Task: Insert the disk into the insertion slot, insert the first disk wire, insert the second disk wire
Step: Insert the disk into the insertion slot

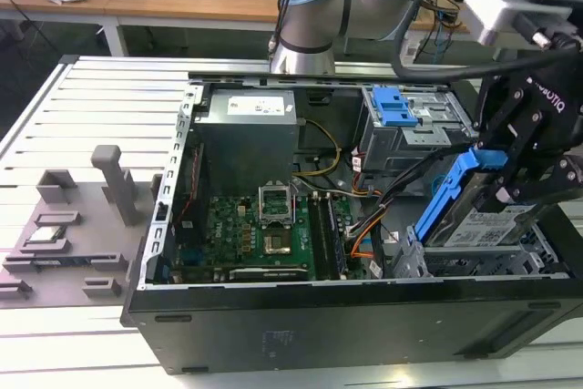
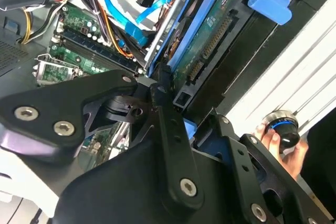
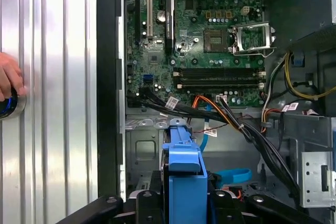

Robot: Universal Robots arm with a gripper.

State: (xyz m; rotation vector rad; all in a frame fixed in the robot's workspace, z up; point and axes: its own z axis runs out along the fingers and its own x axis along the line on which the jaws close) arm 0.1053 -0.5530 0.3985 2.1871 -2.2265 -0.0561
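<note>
the black pincer (image 1: 512,190) is clenched on the disk (image 1: 492,225), a flat silver rectangular drive with a white label, framed in a bright blue plastic bracket. the disk hangs tilted just beside the green motherboard (image 1: 264,225). one end dips toward the insertion slot (image 1: 428,266), a low bay of silvery perforated sheet metal next to the motherboard, and the disk is not yet lying flat in it. between the motherboard and the disk runs a loose bundle of black, orange and blue wires (image 3: 210,111). none looks plugged into the drive.

i'd judge the drive stiff and fairly heavy, with a bare circuit board that won't like knocks. its metal faces look slippery, so the long sides of the plastic bracket seem the safer hold, though that plastic may flex a little.

the exterior view gives the labelled top face. the second wrist view gives the disk (image 2: 207,35) from below, with its green board and connector pins exposed. the first wrist view looks along the bracket toward the motherboard and takes in the bay floor. in both wrist views a person's hand (image 3: 6,80) rests on a round blue-ringed button (image 2: 283,124), well apart from the motherboard, out on the slatted metal surface (image 1: 91,97).
</note>
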